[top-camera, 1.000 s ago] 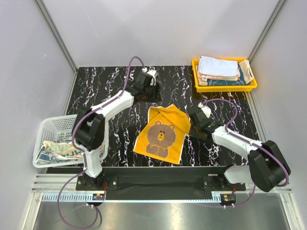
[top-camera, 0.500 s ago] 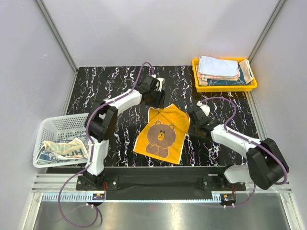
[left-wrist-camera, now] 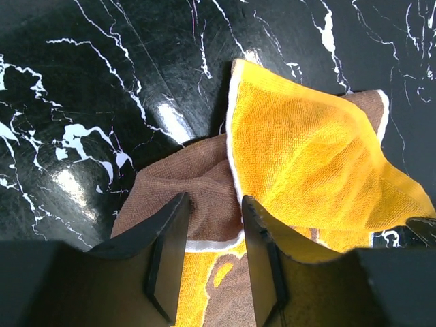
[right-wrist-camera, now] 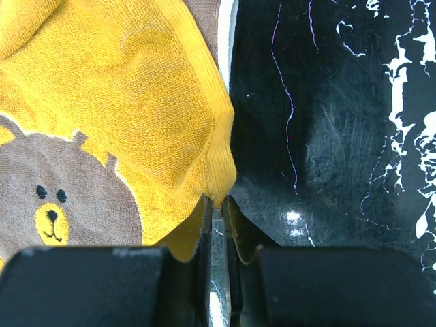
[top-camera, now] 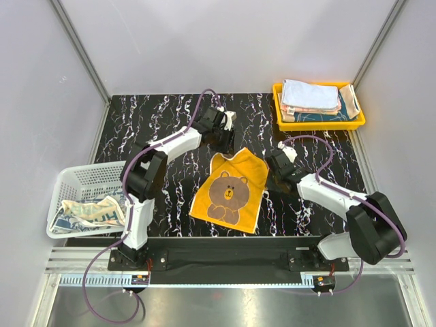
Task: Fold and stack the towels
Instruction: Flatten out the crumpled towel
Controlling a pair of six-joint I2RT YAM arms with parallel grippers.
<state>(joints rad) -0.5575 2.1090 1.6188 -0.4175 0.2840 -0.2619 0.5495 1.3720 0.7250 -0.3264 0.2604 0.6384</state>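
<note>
An orange-yellow towel (top-camera: pixel 228 191) with a brown bear lies mid-table, its far left corner folded over to show the brown underside (left-wrist-camera: pixel 194 187). My left gripper (top-camera: pixel 223 139) sits at that corner; in the left wrist view its jaws (left-wrist-camera: pixel 214 201) stand apart astride the brown fold, with gaps to the cloth on both sides. My right gripper (top-camera: pixel 272 167) is at the towel's far right corner. In the right wrist view it (right-wrist-camera: pixel 216 201) is shut on the yellow edge (right-wrist-camera: pixel 221 170). Folded towels (top-camera: pixel 310 99) are stacked in the yellow tray.
The yellow tray (top-camera: pixel 319 125) stands at the back right corner. A white mesh basket (top-camera: pixel 78 177) hangs off the table's left edge and holds crumpled towels (top-camera: pixel 88 212). Grey walls enclose the black marbled table (top-camera: pixel 150 116).
The left arm swung right to the towel's far left corner, then its jaws narrowed around the fold. The right gripper shifted slightly.
</note>
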